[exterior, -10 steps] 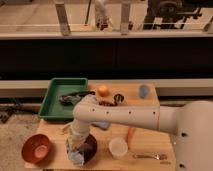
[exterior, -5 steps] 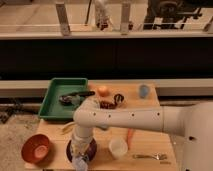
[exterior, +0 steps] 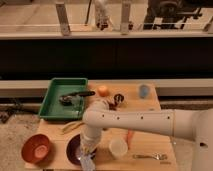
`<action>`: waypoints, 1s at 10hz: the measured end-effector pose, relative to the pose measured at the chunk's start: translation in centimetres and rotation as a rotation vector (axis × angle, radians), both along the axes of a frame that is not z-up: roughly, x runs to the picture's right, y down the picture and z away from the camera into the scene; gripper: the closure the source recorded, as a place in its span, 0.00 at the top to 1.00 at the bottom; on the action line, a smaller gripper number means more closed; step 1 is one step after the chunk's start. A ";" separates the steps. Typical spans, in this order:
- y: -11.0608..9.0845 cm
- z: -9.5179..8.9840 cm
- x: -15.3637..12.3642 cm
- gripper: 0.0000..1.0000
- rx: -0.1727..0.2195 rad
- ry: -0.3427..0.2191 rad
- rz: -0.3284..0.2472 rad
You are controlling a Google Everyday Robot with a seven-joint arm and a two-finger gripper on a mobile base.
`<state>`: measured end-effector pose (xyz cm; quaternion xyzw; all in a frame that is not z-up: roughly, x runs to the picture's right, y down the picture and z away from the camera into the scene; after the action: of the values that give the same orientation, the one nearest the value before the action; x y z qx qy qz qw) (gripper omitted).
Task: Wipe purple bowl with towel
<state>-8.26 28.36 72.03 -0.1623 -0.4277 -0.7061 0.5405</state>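
The purple bowl (exterior: 74,148) sits on the wooden table at the front left. My arm reaches in from the right and bends down over the bowl. My gripper (exterior: 88,151) points down at the bowl's right side and is shut on a pale towel (exterior: 86,161), which hangs at the bowl's front right rim. The gripper and towel hide the right part of the bowl's inside.
A red-brown bowl (exterior: 35,148) stands left of the purple bowl. A white cup (exterior: 118,147), a carrot (exterior: 129,137) and a spoon (exterior: 150,156) lie to the right. A green tray (exterior: 50,102), banana (exterior: 71,127), orange (exterior: 103,91), dark cup (exterior: 118,98) and blue cup (exterior: 144,91) sit behind.
My gripper with the towel has slid a little to the right and toward the front edge across the purple bowl. Nothing else has moved.
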 end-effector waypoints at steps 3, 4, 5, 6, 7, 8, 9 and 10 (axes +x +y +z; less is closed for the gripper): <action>-1.4 1.9 0.4 0.00 0.022 0.011 0.005; -1.8 2.4 0.4 0.00 0.028 0.013 0.008; -2.0 2.7 0.1 0.00 0.032 0.010 0.007; -2.2 2.9 -0.3 0.00 0.038 0.004 0.006; -2.4 3.0 -0.6 0.00 0.045 -0.002 0.006; -2.6 2.9 -1.4 0.00 0.050 -0.014 -0.001; -2.8 2.8 -2.9 0.00 0.056 -0.034 -0.011; -2.8 2.7 -4.1 0.00 0.060 -0.051 -0.023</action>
<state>-12.37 25.52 74.74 -0.1326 -0.4181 -0.7287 0.5259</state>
